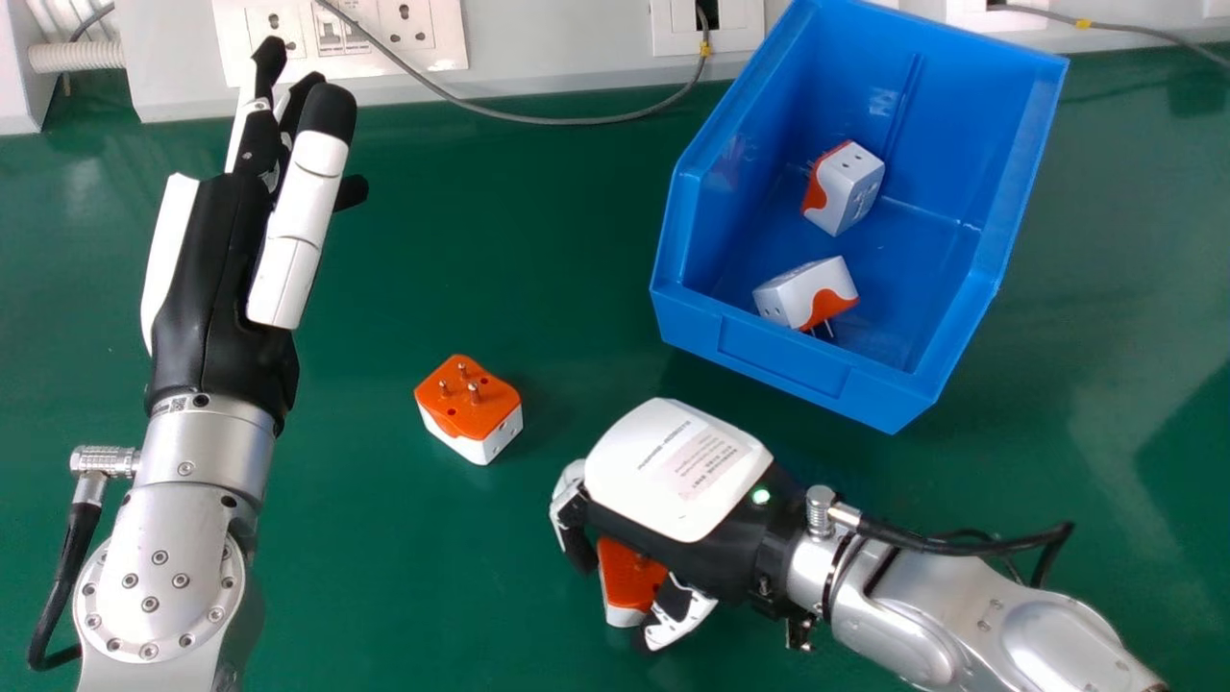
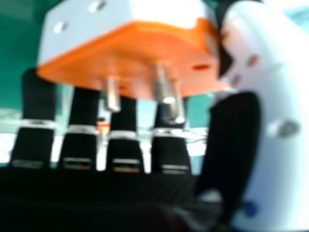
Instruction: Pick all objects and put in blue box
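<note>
Orange-and-white plug adapter (image 2: 130,58) is enclosed by the right hand (image 1: 673,471), fingers and thumb curled, presumably so it can be carried securely to the blue box (image 1: 783,356), while the left hand (image 1: 216,250) is held straight-fingered, apparently clear.

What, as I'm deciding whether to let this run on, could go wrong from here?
The adapter under the right hand might slip: it sits between fingers and thumb, and I can't tell how firm the hold is.

The blue box's near wall stands between that hand and the box's inside, so a low carry could bump it.

The loose adapter lies pins up beside that hand's fingers; a sideways swing might knock it.
</note>
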### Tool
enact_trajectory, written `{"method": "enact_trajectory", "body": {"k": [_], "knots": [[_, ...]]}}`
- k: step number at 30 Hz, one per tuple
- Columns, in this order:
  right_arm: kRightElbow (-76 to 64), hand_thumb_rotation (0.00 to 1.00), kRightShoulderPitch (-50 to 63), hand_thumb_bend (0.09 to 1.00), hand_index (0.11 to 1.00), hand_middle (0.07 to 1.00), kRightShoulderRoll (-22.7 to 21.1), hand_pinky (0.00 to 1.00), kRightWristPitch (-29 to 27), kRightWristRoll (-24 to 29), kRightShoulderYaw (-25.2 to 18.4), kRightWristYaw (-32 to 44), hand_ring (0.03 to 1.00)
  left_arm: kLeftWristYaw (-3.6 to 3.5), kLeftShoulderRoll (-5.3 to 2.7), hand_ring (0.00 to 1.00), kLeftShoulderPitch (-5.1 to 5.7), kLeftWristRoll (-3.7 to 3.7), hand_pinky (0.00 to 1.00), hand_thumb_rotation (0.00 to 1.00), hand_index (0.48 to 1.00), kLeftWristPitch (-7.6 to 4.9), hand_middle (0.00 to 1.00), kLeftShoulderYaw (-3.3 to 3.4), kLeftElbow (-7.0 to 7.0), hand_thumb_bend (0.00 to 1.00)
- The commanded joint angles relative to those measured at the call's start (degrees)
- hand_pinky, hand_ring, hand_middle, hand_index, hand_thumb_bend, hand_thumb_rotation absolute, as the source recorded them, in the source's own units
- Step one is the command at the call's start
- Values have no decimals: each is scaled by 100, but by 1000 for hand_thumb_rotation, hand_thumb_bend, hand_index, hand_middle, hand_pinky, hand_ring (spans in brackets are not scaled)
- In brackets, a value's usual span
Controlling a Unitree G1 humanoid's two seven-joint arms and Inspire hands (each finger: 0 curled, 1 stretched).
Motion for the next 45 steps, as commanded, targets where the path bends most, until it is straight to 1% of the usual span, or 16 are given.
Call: {"method": "enact_trajectory", "body": {"k": [1,9,13,19,21,22,24,25,26,32,33,35,39,41,44,45], "knots": [[-54,0,116,466,495,772,-82,432,169,4,-102,114,714,41,-20,949,-99,40,831,936,997,-75,964,-14,-110,796],[-249,0,236,462,495,814,-47,443,439,-93,-176,33,768,33,-25,948,-114,46,829,936,997,-114,963,-15,-66,793],[-333,0,309,422,693,831,14,447,616,-28,-240,98,798,28,-21,947,-115,44,828,937,997,-133,963,-7,-44,778],[-526,0,484,407,784,852,66,448,858,1,-305,162,828,25,-29,948,-80,44,828,937,997,-163,964,-9,-60,771],[-611,0,524,407,789,854,60,448,927,6,-316,219,831,26,-32,948,-69,47,828,937,997,-172,964,-12,-70,770],[-648,0,538,415,801,862,59,502,960,19,-324,259,838,26,-33,948,-63,48,828,938,997,-178,964,-14,-74,768],[-734,0,566,464,825,881,56,591,1041,32,-336,361,855,28,-38,948,-50,55,828,938,997,-189,964,-18,-79,765],[-775,9,581,521,835,889,50,625,1071,38,-346,401,863,27,-39,948,-46,55,828,938,997,-198,964,-16,-74,764],[-823,9,605,521,835,889,43,625,1099,44,-364,432,863,28,-42,948,-40,56,828,938,997,-204,964,-16,-75,764],[-980,127,721,842,868,926,43,741,1203,1,-442,356,895,34,-62,948,-39,71,828,937,997,-228,963,-24,-65,787],[-1002,138,743,865,869,928,44,748,1214,-10,-454,330,897,35,-67,948,-39,76,829,936,997,-224,963,-25,-75,790],[-1025,160,769,904,872,933,42,761,1236,-27,-468,309,899,32,-80,948,-40,87,829,936,996,-218,962,-25,-89,791],[-1105,168,828,919,872,934,17,768,1277,-34,-496,344,900,29,-88,947,-38,101,828,936,995,-229,960,-22,-85,785],[-1109,170,838,920,873,934,12,771,1294,-21,-514,382,900,29,-91,947,-49,106,828,936,994,-247,959,-19,-57,782],[-1108,147,849,902,875,934,-10,766,1354,-39,-539,459,899,33,-98,944,-72,115,827,936,991,-260,955,-17,-27,779],[-1101,104,851,879,872,926,-16,754,1373,-55,-539,472,888,33,-99,943,-80,119,827,936,991,-263,954,-14,-16,778]]}}
